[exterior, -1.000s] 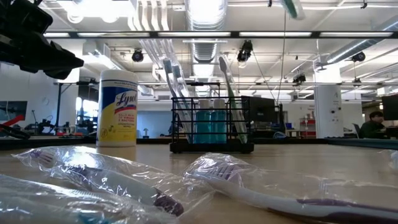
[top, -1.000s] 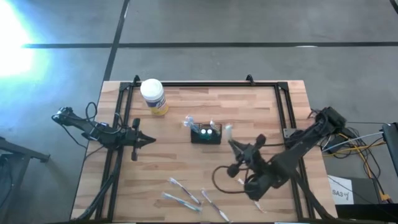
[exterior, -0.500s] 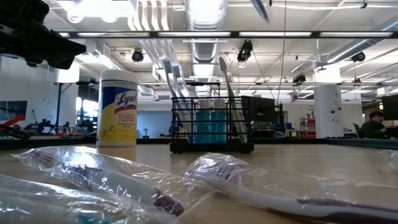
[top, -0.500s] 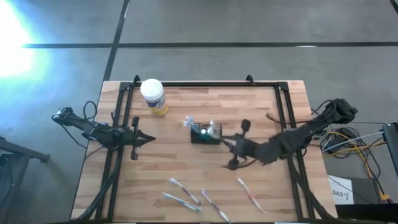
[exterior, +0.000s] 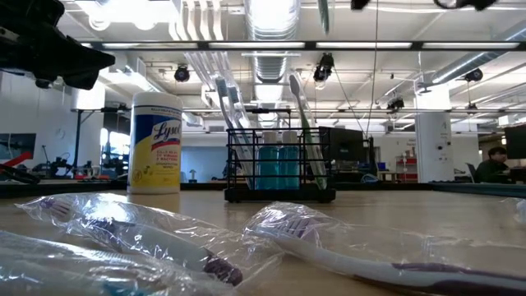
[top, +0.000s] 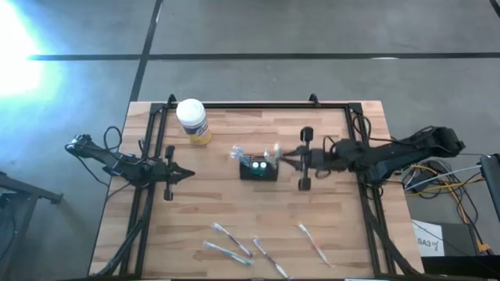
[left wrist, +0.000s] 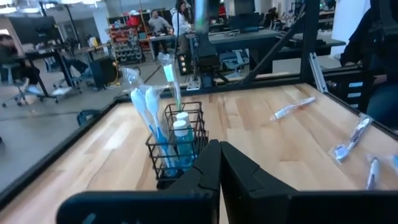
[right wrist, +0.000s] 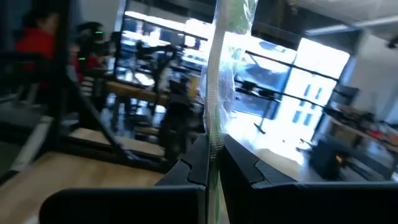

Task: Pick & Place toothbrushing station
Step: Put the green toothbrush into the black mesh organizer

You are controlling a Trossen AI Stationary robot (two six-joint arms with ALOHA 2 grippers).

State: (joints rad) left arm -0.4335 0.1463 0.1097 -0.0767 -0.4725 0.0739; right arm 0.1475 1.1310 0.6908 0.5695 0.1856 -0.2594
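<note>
The toothbrushing station (top: pixel 258 168), a small black wire holder with toothbrushes and blue tubes standing in it, rests on its base at the table's middle (exterior: pixel 278 164). My right gripper (top: pixel 284 160) hovers just right of it, pointing level at it, shut on a wrapped green toothbrush (right wrist: pixel 216 81). That toothbrush's end shows above the station in the low view (exterior: pixel 325 12). My left gripper (top: pixel 187 173) waits shut at the table's left, aimed at the station (left wrist: pixel 177 146). My right gripper pinches the wrapped toothbrush (right wrist: pixel 212 146) between its two fingers. The fingers come level from the table's right and lie across it. The toothbrush stands about upright above the fingers, clear of the table. The fingers hide what lies below the grip.
A white-lidded yellow jar (top: pixel 192 121) stands at the far left. Several wrapped toothbrushes (top: pixel 232 238) (top: pixel 312 240) lie near the front edge, large in the low view (exterior: pixel 345 251). A black frame (top: pixel 258 104) borders the table.
My right arm has swung from the table's near right toward the far edge. Its gripper has tipped from slanting down to level and stayed shut on the wrapped toothbrush. The toothbrush has been carried toward a spot over the station.
</note>
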